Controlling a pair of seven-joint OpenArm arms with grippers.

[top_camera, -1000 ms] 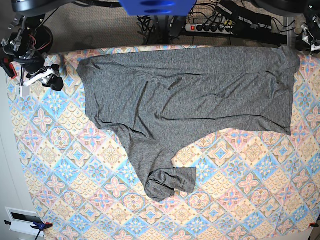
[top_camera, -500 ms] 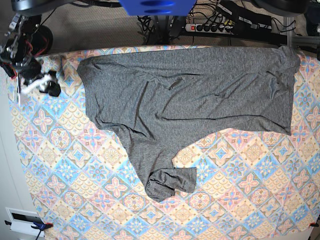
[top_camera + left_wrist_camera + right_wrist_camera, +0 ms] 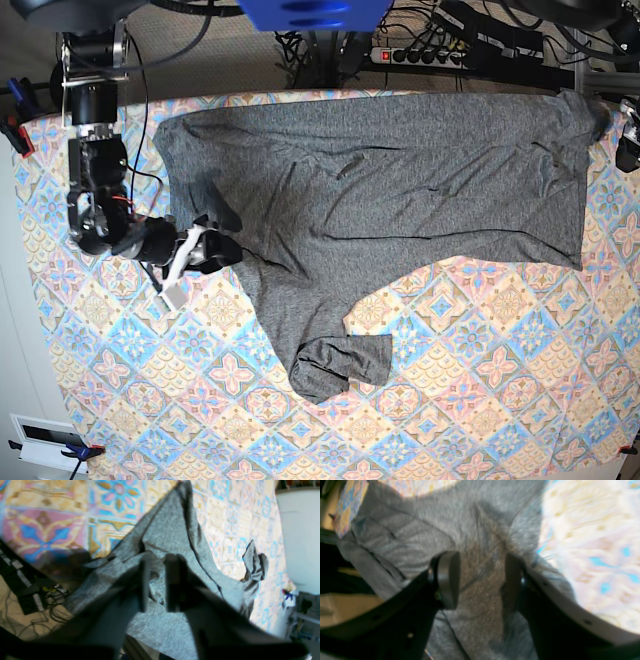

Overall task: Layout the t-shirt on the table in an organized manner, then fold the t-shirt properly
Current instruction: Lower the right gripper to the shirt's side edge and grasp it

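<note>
Evidently soft, light and floppy: t-shirt (image 3: 380, 180) of thin grey knit, likely to sag from any single pinch, slide easily over the patterned cloth and wrinkle wherever pushed. Lies spread across the far half of the table (image 3: 500, 400), body roughly flat with shallow creases, one sleeve (image 3: 320, 330) trailing toward the near middle and ending in a bunched, turned-over cuff (image 3: 340, 365).

Best taken by a small fold of fabric at corners, hems or the cuff, never mid-panel; better pulled outward with two holds at once, to tension the cloth rather than drag it.

Right claw (image 3: 205, 250) at the left edge of the shirt, just where the sleeve meets the body: jaws spread wide, straddling grey fabric, gripping nothing.

Left claw (image 3: 157, 580) at the far right corner of the shirt: jaws close together with a narrow slit between, cloth showing through and around it. Pinching no fold, merely hovering over it, with the cloth lying flat in the wrist view and the overhead view cutting the claw off at the frame edge.

No second sleeve or neckline to be made out anywhere; tucked under or folded away, impossible to say. Right wrist view too smeared for seams.
</note>
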